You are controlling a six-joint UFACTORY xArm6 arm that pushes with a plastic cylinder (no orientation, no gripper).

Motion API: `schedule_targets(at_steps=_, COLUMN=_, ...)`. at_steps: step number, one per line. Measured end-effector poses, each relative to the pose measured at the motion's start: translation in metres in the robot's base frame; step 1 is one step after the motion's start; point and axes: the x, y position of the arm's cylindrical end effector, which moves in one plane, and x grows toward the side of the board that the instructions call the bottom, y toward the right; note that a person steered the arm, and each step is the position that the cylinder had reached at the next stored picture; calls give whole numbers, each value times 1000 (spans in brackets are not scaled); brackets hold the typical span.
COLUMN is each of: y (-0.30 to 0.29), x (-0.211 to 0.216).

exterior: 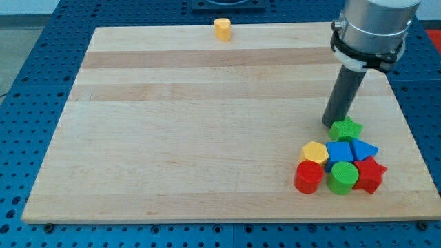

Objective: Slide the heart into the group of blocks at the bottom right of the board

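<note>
A yellow heart block [222, 29] sits alone near the top edge of the wooden board [172, 138], a little left of its middle. My tip [331, 124] rests on the board at the right, just up and left of a green star [346, 129], touching or nearly touching it. The star heads a tight group at the bottom right: a yellow hexagon [315, 151], a blue cube [339, 151], a blue triangle [364, 149], a red cylinder [308, 177], a green cylinder [342, 177] and a red star [368, 175]. The heart is far up and left of my tip.
The board lies on a blue perforated table [27, 83]. The arm's grey body [372, 27] hangs over the board's top right corner. The group sits close to the board's bottom and right edges.
</note>
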Motion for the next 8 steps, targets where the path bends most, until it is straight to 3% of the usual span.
schedule_targets(at_steps=1, y=0, x=0)
schedule_targets(at_steps=2, y=-10, x=-29)
schedule_targets(at_steps=4, y=-147, x=-70)
schedule_targets(at_steps=6, y=-240, x=-174)
schedule_targets(at_steps=7, y=-242, x=-238)
schedule_targets(at_steps=8, y=-232, x=-274)
